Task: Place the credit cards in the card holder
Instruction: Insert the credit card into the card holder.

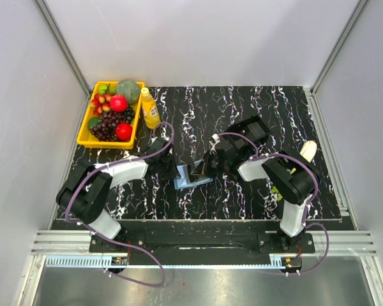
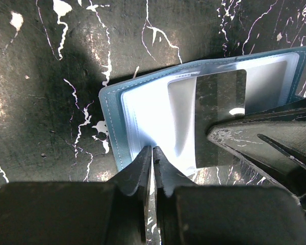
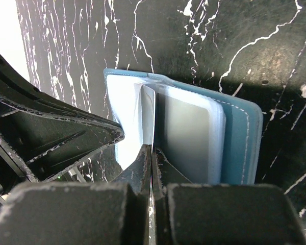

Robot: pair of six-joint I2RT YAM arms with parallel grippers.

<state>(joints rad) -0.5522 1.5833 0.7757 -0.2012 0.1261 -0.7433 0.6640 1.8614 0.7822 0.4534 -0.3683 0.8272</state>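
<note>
- The card holder (image 1: 193, 178) lies open on the black marbled table (image 1: 255, 191), between the two arms, with its pale inner sleeves facing up.
- The left gripper (image 2: 153, 153) is narrowed almost to nothing, its tips pinching the near edge of a clear inner leaf.
- The right gripper (image 3: 152, 150) comes in from the opposite side, its jaws pressed together on a grey credit card (image 2: 219, 112).
- That card rests across the holder's clear pocket, just beside the left tips. I cannot tell whether it is inside the sleeve or only lying on it.
- The two grippers almost meet over the holder.
</note>
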